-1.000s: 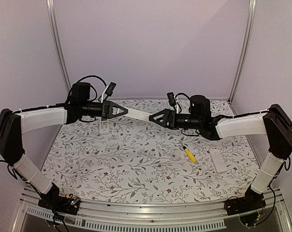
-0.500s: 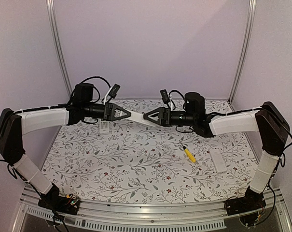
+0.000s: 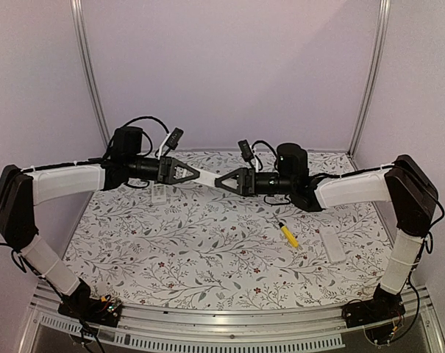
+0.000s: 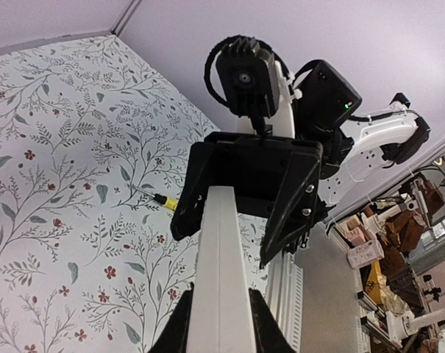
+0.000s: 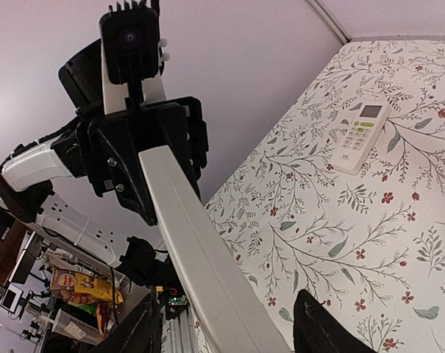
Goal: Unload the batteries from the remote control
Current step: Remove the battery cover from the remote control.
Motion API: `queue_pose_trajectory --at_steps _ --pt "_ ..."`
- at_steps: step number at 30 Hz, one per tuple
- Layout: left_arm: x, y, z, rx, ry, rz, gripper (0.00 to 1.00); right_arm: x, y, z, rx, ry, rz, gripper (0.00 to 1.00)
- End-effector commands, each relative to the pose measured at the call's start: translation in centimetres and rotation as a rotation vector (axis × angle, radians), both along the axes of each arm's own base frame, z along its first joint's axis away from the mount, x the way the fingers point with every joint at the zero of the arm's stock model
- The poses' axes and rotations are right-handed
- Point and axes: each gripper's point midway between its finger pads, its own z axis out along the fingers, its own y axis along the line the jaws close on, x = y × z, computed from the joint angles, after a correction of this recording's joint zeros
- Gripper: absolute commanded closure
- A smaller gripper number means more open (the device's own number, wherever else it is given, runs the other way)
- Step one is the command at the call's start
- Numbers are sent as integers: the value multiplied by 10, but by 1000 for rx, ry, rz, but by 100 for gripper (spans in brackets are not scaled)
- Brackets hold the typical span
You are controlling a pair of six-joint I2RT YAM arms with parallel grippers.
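Note:
A long white remote control (image 3: 207,177) hangs level in the air over the back of the table. My left gripper (image 3: 196,174) is shut on its left end; in the left wrist view the remote (image 4: 222,257) runs out from between that gripper's jaws (image 4: 221,303). My right gripper (image 3: 217,182) faces it and straddles the free end. In the right wrist view the remote (image 5: 193,250) lies near the right jaw, and a wider gap remains at the left jaw, so this gripper (image 5: 228,298) is open. No batteries show in any view.
A second white remote with a small screen (image 3: 159,193) (image 5: 360,136) lies on the floral tablecloth under the left arm. A yellow-handled tool (image 3: 287,234) (image 4: 163,200) and a flat white piece (image 3: 332,243) lie at the right.
My right arm has moved left until its jaws reach around the remote's free end, and the jaws have narrowed. The left gripper shifted slightly right and kept its hold.

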Motion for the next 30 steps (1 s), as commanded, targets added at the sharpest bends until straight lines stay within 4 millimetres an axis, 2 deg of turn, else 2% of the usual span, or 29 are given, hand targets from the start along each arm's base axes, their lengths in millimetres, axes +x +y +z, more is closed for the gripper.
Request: queue_pose_trajectory --at_steps 1,18,30 --pt "-5 -6 1 -10 -11 -37 100 0 4 5 20 -11 10 42" --pt "-7 -6 5 -12 -21 -37 100 -8 -6 7 32 -15 27 57" --pt "-10 -8 5 -11 -28 -50 100 -12 -9 10 44 -21 33 76"
